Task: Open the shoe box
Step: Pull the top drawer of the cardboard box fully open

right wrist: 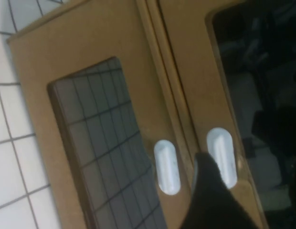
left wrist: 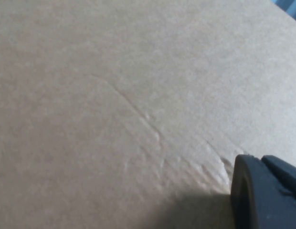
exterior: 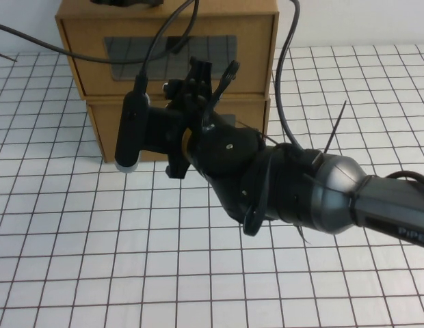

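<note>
Two brown cardboard shoe boxes are stacked at the back of the table, the upper box [exterior: 82,41] on the lower box [exterior: 109,130]. Each front has a dark window. My right gripper [exterior: 214,72] points at the fronts, open, with nothing between its fingers. In the right wrist view, one dark fingertip [right wrist: 207,186] lies over the seam between the two fronts, between two white oval pull holes [right wrist: 167,167] [right wrist: 222,155]. My left gripper [exterior: 126,2] rests on top of the upper box. Its wrist view shows creased cardboard [left wrist: 114,105] and two fingertips [left wrist: 262,195].
The white gridded tabletop [exterior: 96,260] spreads in front of and beside the boxes. The right arm's bulky dark body [exterior: 280,178] and its cables [exterior: 284,61] hang over the middle of the table and hide most of the lower box's front.
</note>
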`<state>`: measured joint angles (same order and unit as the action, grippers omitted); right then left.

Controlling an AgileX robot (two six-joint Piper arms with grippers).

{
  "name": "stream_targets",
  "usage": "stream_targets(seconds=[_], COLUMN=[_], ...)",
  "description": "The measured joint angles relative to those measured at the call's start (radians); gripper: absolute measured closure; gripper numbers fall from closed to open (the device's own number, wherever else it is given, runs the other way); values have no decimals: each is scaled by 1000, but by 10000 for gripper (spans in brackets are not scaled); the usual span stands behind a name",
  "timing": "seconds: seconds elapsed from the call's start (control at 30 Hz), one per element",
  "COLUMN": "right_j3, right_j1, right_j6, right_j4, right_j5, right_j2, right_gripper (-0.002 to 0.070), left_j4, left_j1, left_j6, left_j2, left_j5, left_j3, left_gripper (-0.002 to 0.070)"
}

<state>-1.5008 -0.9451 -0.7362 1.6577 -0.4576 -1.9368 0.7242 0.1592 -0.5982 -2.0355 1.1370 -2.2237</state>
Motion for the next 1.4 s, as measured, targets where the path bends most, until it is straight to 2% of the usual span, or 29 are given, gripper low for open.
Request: stream_targets(seconds=[0.37, 0.7, 1.4], right_j3=[-113, -126, -130], right_j1=[29, 70, 78], right_j6=[0, 0, 32], right_j4=[4, 4, 5], right_j5=[15, 38, 75], right_j2=[-107, -116, -162], right_gripper=[406, 411, 423], left_j4=[0, 0, 4], left_j1=[0, 0, 0], left_j6=[2, 2, 2], left_j2=[0, 0, 0], left_j5=[0, 0, 0], left_j3=[-2, -2, -2], left_gripper=[679, 679, 679])
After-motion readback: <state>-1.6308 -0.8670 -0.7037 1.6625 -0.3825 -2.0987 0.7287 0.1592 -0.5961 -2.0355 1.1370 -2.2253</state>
